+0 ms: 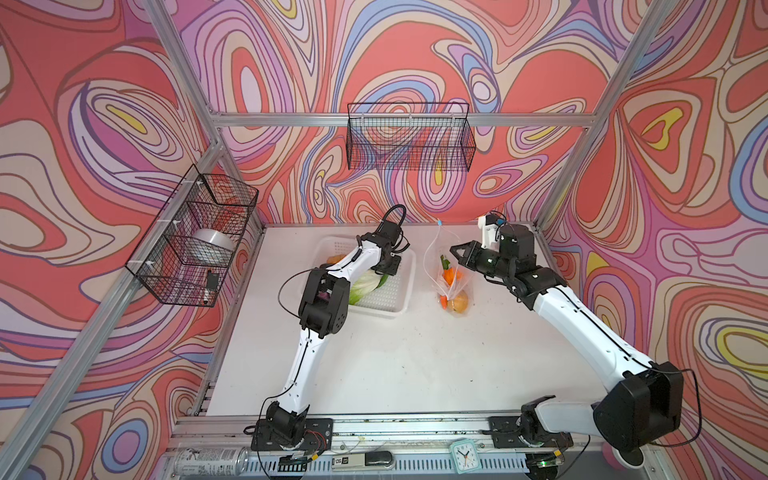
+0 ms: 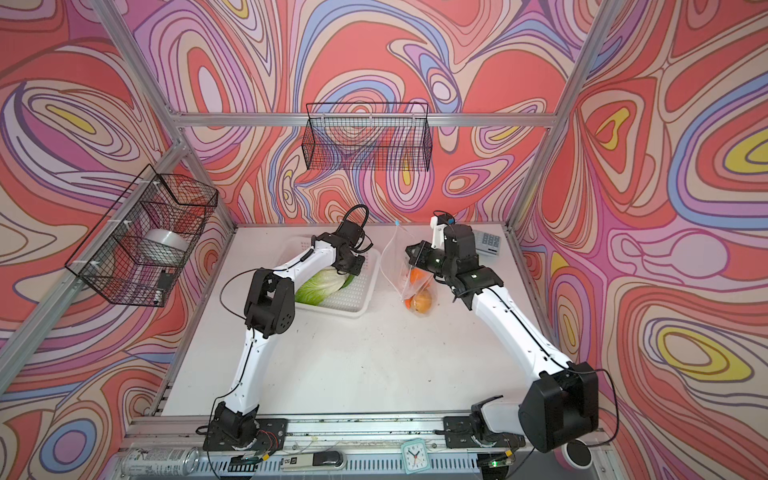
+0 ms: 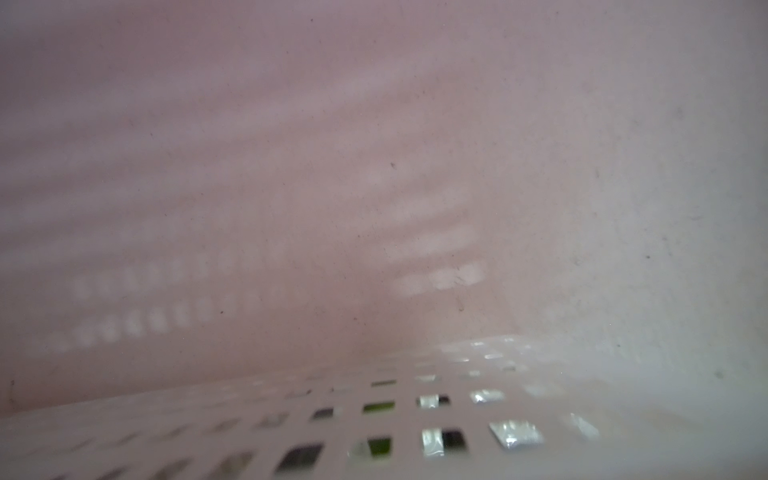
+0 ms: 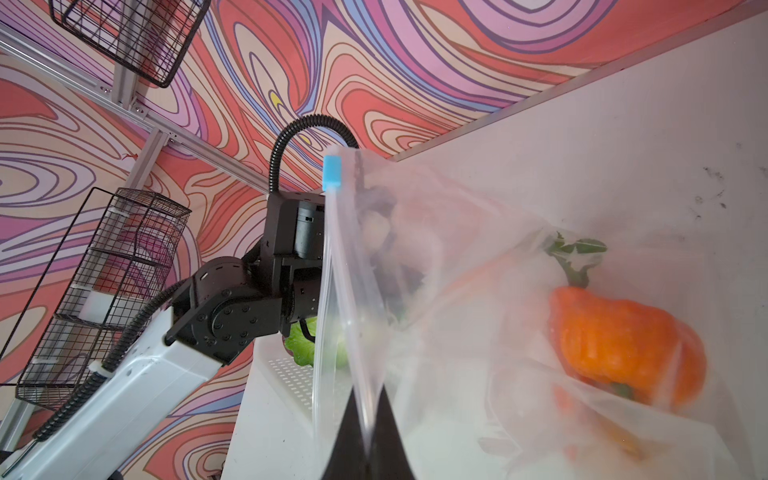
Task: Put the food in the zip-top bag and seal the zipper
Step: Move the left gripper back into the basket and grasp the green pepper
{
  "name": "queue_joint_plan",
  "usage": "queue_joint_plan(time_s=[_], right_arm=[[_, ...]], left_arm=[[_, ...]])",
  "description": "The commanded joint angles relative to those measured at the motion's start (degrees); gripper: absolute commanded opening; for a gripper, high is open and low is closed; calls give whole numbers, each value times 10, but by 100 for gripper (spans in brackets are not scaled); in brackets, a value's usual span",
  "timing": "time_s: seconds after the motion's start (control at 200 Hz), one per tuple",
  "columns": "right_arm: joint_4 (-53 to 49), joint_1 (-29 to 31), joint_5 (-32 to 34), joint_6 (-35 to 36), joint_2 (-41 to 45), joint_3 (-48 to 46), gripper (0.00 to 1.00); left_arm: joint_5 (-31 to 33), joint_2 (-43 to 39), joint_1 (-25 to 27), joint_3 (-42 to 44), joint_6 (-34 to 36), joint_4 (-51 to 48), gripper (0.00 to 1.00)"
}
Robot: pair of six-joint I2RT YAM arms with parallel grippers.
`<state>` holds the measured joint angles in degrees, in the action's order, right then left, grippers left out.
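Table: white top; it carries the basket on the left arm's side and the bag on the right arm's side, near each other, so a short carry joins them.
Basket: white and perforated, flat on the table; it serves as the store of food not yet bagged.
Zip-top bag: clear and crinkly, its bottom resting on the table and its mouth edge lifted. It is hung this way, I judge, so the mouth gapes toward the basket.
Napa cabbage: green-white, lying in the basket, partly under the left arm; probably the hardest piece to fit through the mouth.
Left gripper: low inside the basket beside the cabbage's far end. The wrist view shows only blurred basket wall, so I cannot tell how its jaws stand or whether they hold anything.
Right gripper: jaws pressed together, pinching the bag's mouth edge and keeping it raised.
Pumpkin: orange with a green stem, already inside the bag, sunk toward the bottom with other orange pieces.
Zipper: a thin clear strip, unsealed, running up from the pinch.
Slider: light blue, parked at the far end of the zipper so the whole mouth is free.
Stage: filling is partly done; sealing waits.
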<state>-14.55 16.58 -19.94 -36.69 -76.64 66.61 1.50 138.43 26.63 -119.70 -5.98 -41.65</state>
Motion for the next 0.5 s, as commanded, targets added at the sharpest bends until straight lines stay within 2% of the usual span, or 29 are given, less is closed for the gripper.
queue_joint_plan(time_s=[0.0, 0.33, 0.496], right_arm=[[-7, -1, 8, 7, 4, 17, 0], [-3, -1, 7, 6, 4, 15, 0], [-1, -1, 6, 4, 6, 13, 0]], left_arm=[[10, 36, 3, -6, 8, -57, 45], [127, 30, 34, -44, 34, -143, 48], [123, 56, 37, -68, 39, -173, 47]])
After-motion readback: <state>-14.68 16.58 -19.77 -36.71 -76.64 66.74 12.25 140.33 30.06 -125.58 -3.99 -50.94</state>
